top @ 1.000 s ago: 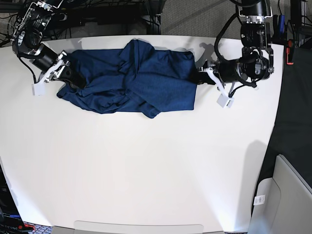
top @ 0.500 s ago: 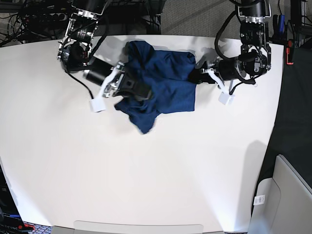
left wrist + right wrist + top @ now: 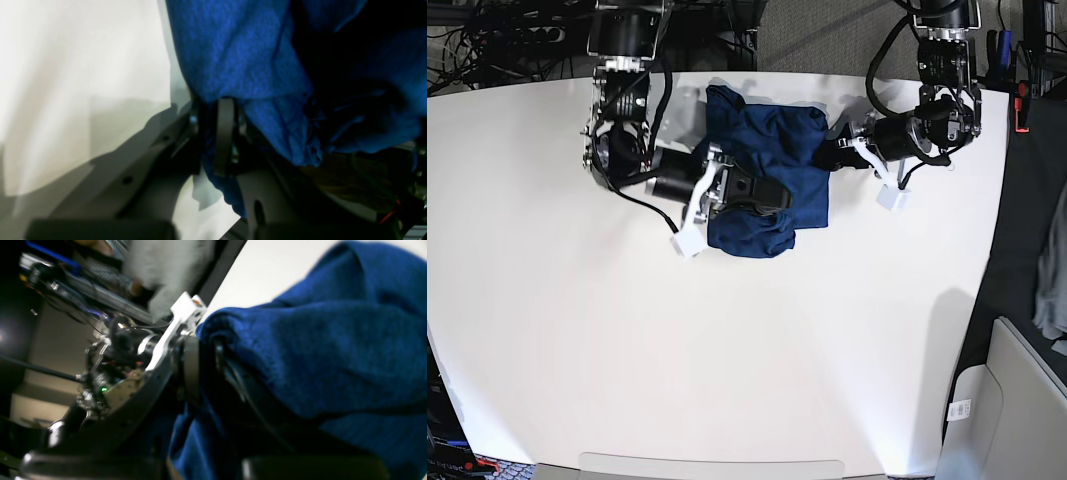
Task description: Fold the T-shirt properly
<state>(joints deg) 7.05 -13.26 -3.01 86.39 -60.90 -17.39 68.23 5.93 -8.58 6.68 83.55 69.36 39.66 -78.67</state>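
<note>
The dark navy T-shirt (image 3: 782, 140) lies bunched in a compact heap at the back middle of the white table (image 3: 727, 340). My right gripper (image 3: 762, 193), coming from the view's left, is shut on a fold of the shirt and holds it over the heap's front part. In the right wrist view the black fingers (image 3: 191, 360) pinch blue cloth (image 3: 333, 356). My left gripper (image 3: 832, 155) is shut on the shirt's right edge. In the left wrist view its fingers (image 3: 224, 133) clamp the cloth (image 3: 233, 50) well above the table.
A beige bin (image 3: 1012, 400) stands off the table at the lower right. Cables and gear (image 3: 507, 30) lie behind the table's back edge. The table's right edge (image 3: 992, 230) runs close to my left arm.
My right gripper has carried the shirt's left part further right, over the rest. The shirt is now a narrower heap. My left arm has hardly moved.
</note>
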